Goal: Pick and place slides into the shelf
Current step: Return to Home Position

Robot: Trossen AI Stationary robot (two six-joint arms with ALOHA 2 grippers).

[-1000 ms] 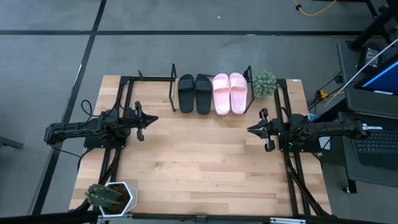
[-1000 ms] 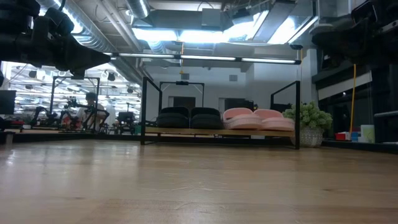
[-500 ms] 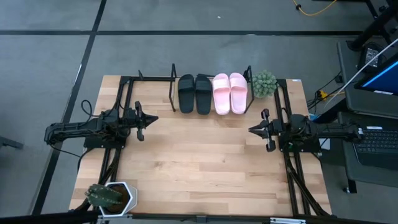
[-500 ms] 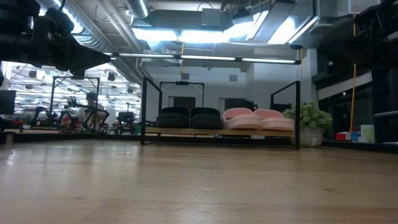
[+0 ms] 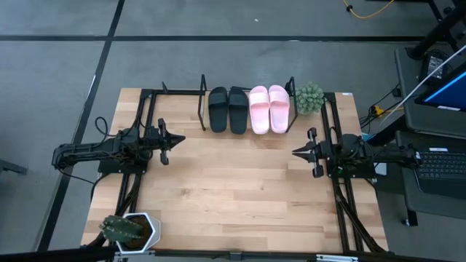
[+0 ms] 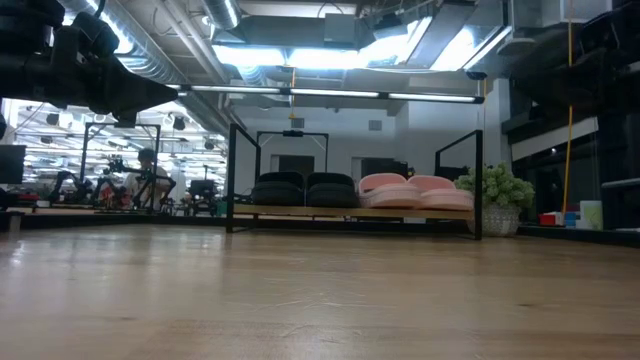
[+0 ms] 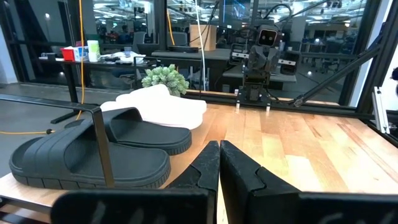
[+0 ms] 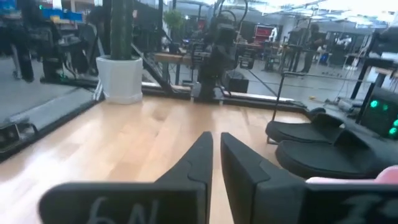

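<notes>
In the left wrist view the pink slides [image 7: 163, 104] sit largely hidden behind the black slides [image 7: 99, 146]; the right wrist view's edge cuts a pink slide to a sliver; from above, all four cover the board of the shelf [image 5: 202, 94].

Two black slides [image 5: 218, 109], two pale pink slides [image 5: 259, 110], light wooden shelf [image 6: 350, 212] with black frames

Bright ceiling lights [image 6: 300, 55] glare overhead; tabletop evenly lit, shadows v. soft.
</notes>
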